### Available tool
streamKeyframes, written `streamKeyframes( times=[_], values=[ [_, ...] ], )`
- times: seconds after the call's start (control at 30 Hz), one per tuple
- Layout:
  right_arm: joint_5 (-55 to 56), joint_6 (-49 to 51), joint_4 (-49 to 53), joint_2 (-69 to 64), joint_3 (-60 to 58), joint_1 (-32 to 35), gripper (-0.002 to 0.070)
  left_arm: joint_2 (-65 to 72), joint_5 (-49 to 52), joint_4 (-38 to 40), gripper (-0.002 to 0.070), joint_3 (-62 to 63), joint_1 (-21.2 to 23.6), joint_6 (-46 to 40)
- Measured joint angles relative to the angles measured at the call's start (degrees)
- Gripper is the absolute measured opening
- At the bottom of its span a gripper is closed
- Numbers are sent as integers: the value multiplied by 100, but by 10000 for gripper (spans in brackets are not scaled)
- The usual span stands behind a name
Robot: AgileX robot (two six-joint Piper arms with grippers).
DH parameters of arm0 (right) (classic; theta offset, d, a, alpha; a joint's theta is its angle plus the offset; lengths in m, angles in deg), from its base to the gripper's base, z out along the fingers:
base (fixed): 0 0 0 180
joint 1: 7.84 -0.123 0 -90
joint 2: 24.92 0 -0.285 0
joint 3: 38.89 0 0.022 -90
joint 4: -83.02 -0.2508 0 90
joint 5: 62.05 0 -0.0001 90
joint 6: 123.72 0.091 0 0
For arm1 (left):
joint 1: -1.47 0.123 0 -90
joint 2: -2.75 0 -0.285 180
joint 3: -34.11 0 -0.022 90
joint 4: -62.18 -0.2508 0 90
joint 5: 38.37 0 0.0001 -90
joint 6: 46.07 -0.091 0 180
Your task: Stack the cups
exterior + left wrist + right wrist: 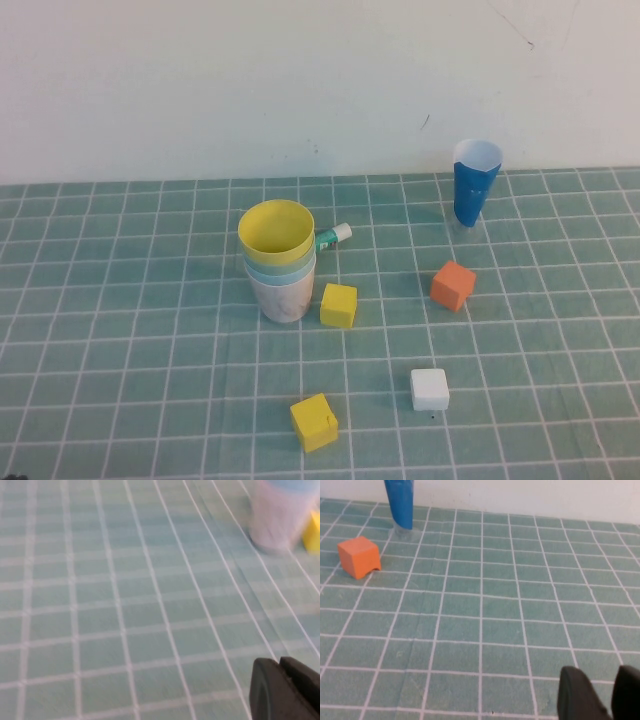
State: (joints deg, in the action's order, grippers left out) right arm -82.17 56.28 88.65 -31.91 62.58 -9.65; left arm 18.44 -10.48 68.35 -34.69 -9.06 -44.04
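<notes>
Green cloth [120, 300] ruled with white grid lines covers the table, and a plain pale wall stands behind it. Near the middle of the high view the cups [279, 262] sit nested in one upright stack: a yellow inside shows on top, a light blue rim just below it, and a pale pinkish outer wall reaches the cloth. How many cups are in the stack cannot be counted here. No loose pastel cup lies anywhere in view, so the stacking looks finished, and the right arm seems to be parked off the work area while the left is still moving; neither arm shows in the high view.

Left gripper [287, 687] hangs well above bare cloth, its fingers pressed together and holding nothing. Right gripper [600, 695] hovers over empty squares too, its dark fingers partly spread with only cloth visible between them.

If anything is left, it is only to check that the stack stands true; I judge that no further grasp is needed.

From above one also sees a yellow cube [338, 305] just beside the stack, a second yellow cube [314, 422] nearer the robot, a white cube [429, 389], an orange cube [452, 285], a small tube [335, 236] behind the stack, and the dark-blue cone cup [474, 184] at the back right. Only the wrist views show the fingers; the left one catches the stack's blurred base
</notes>
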Motion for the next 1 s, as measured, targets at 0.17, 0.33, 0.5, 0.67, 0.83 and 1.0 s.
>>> streamKeyframes(
  times=[0.17,0.33,0.5,0.67,0.83,1.0],
  values=[
    [-12,0,0,0,0,0,166,-807,-318,-89,-2,-330,797,0],
    [-22,0,0,0,0,0,165,-857,-600,-126,-2,-800,1246,0],
    [-22,0,0,0,0,0,157,-870,-926,-126,-2,-916,1244,0],
    [-22,0,0,0,0,0,157,-879,-947,-378,-2,-915,931,-28],
    [-22,0,0,0,0,0,157,-879,-957,-401,-2,-915,809,-125],
    [-22,0,0,0,0,0,157,-879,-957,-251,-2,-915,809,-160]
  ],
)
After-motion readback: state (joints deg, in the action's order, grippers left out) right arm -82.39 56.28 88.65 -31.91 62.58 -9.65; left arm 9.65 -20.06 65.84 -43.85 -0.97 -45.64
